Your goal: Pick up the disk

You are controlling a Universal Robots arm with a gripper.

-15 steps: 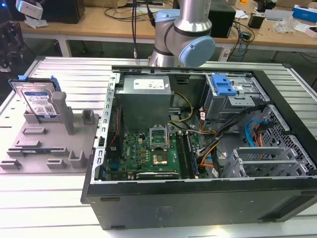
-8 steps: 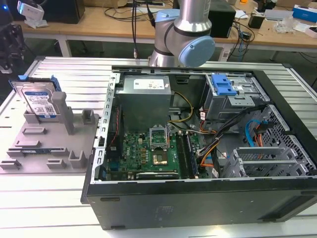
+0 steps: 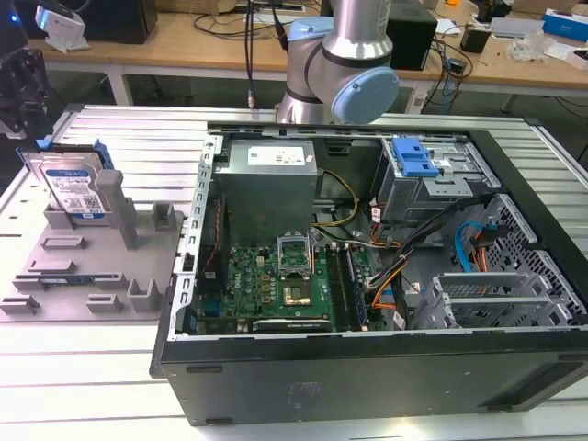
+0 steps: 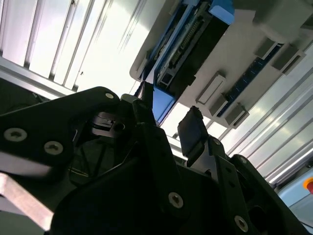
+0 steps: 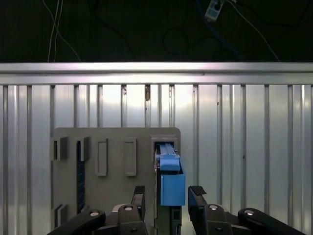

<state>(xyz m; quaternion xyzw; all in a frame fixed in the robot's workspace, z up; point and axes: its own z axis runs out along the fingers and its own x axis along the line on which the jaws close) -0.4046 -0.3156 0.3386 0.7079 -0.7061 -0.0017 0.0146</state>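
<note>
The disk [image 3: 73,188] stands on edge in a slot at the back of the grey fixture tray [image 3: 69,271], on the exterior view's left, with its blue-and-white label facing the camera. My gripper [image 3: 22,124] hangs just above its upper edge. In the first wrist view the disk's blue side rail [image 5: 172,183] lies between my two black fingers [image 5: 139,196], and the gripper [image 5: 168,197] is open around it with a gap on each side. The second wrist view shows the same: the disk [image 4: 190,34] ahead and the open gripper [image 4: 168,117] straddling its blue end.
An open computer case [image 3: 367,276] lies to the right of the tray, showing its motherboard, power supply and blue-fronted drive bay [image 3: 412,158]. Grey posts [image 3: 118,207] rise from the tray beside the disk. Everything rests on a ribbed aluminium table [image 5: 244,147].
</note>
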